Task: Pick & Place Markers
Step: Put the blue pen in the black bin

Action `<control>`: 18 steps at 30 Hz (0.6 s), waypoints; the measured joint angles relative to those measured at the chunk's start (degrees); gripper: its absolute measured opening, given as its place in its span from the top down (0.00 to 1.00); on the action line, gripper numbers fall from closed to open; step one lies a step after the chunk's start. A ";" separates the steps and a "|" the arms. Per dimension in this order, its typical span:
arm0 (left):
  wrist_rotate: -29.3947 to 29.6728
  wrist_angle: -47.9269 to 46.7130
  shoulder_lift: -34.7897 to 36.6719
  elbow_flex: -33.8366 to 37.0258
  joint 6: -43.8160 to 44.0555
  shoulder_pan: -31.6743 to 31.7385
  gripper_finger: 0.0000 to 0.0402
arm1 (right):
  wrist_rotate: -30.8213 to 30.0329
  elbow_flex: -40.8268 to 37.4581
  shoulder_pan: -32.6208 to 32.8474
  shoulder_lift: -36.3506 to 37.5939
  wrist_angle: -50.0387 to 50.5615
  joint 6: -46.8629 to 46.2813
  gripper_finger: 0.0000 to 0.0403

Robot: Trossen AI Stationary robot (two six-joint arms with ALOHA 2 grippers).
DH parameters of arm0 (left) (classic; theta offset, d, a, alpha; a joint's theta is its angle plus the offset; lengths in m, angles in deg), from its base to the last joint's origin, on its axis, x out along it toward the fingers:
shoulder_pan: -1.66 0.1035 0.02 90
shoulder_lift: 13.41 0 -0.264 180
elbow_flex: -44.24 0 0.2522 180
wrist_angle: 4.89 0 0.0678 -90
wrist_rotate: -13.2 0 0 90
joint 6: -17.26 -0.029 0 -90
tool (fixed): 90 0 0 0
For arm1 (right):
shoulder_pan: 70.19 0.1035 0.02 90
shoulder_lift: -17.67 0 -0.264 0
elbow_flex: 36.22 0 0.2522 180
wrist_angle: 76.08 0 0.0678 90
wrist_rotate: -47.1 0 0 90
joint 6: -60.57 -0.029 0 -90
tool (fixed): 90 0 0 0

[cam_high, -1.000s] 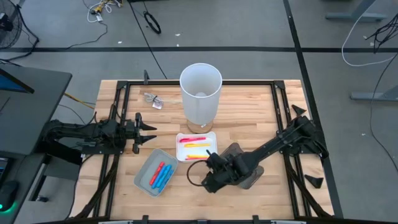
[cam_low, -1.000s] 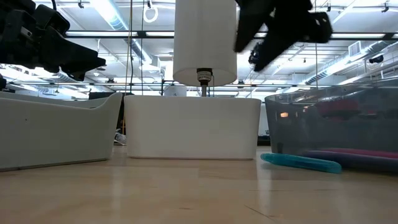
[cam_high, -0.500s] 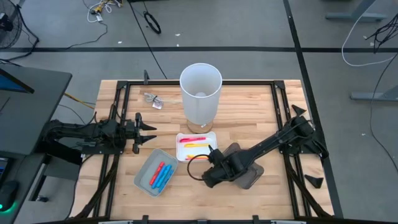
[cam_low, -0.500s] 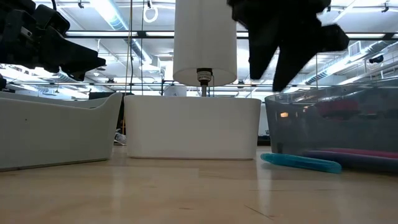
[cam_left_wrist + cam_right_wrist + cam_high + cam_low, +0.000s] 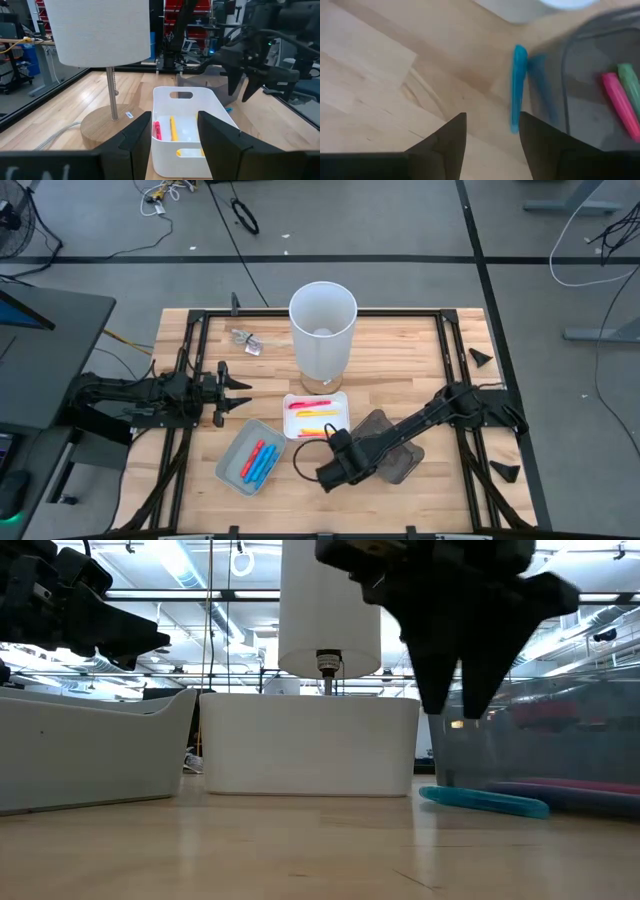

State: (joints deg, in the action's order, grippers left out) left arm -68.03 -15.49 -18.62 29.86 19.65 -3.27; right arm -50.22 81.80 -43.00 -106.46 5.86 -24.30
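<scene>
Wooden bench (image 5: pixel 400 355) boards carry a blue marker (image 5: pixel 518 87) lying flat beside the dark tray (image 5: pixel 600 85), its long axis running along the tray wall. Right tool (image 5: pixel 492 132), fingers apart and empty, hovers above it, the marker just ahead between the fingertips. Left tool (image 5: pixel 172 130), also parted, waits near the white tray (image 5: pixel 200 100), well off.

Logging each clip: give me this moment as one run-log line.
right end effector: open, above blue marker lying on table beside dark bin | left end effector: open, idle, facing white tray
</scene>
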 joint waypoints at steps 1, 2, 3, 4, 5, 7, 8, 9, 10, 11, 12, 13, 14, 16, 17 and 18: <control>0.00 0.00 0.00 0.00 0.00 0.00 0.59 | -0.03 0.87 0.29 -0.57 1.28 -0.40 0.55; 0.00 0.00 0.00 0.00 -0.01 -0.01 0.59 | -0.05 1.92 0.53 -1.23 2.51 -0.90 0.55; 0.00 0.00 0.00 0.00 -0.01 0.00 0.59 | -0.05 2.80 0.80 -1.86 3.94 -1.81 0.55; 0.00 0.00 0.00 0.00 0.00 0.00 0.59 | 0.00 3.76 1.04 -2.62 5.20 -2.71 0.55; 0.00 0.00 0.00 0.00 0.00 0.00 0.59 | 0.19 4.71 1.31 -3.44 6.50 -3.39 0.55; 0.00 0.00 0.00 0.00 0.00 0.00 0.59 | 0.73 6.55 1.73 -5.29 8.55 -4.02 0.55; 0.00 0.00 0.00 0.00 -0.01 0.00 0.59 | 0.87 7.84 1.90 -6.27 9.67 -4.14 0.55; 0.00 0.00 0.00 0.00 -0.02 0.00 0.59 | 0.85 9.13 2.02 -7.18 10.51 -4.19 0.55; 0.00 0.00 0.00 0.00 0.00 0.00 0.59 | 0.86 10.33 2.08 -8.02 11.19 -4.17 0.55; 0.00 0.00 0.00 0.00 0.00 0.00 0.59 | 0.86 11.59 2.12 -8.72 11.95 -4.11 0.55; 0.00 0.00 0.00 0.00 0.00 0.00 0.59 | 0.86 12.66 2.15 -9.48 12.47 -4.07 0.55; 0.00 0.00 0.00 0.00 0.00 0.00 0.59 | 0.88 13.78 2.15 -10.37 12.78 -4.02 0.55; 0.00 0.00 0.00 0.00 -0.01 0.00 0.59 | 0.86 14.82 2.15 -11.33 12.93 -3.74 0.55; 0.00 0.00 0.00 0.00 0.00 -0.01 0.59 | 0.90 16.60 2.15 -13.16 13.98 -2.76 0.55; 0.00 0.00 -0.02 0.00 -0.01 0.00 0.59 | 0.92 17.38 2.15 -13.85 14.51 -2.57 0.55; 0.00 0.00 0.00 0.00 -0.01 0.00 0.59 | 0.91 18.21 2.15 -14.41 15.00 -2.22 0.55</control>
State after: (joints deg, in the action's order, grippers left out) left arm -68.03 -15.49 -18.62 29.86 19.64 -3.27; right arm -49.31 100.02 -40.85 -120.87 20.86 -26.52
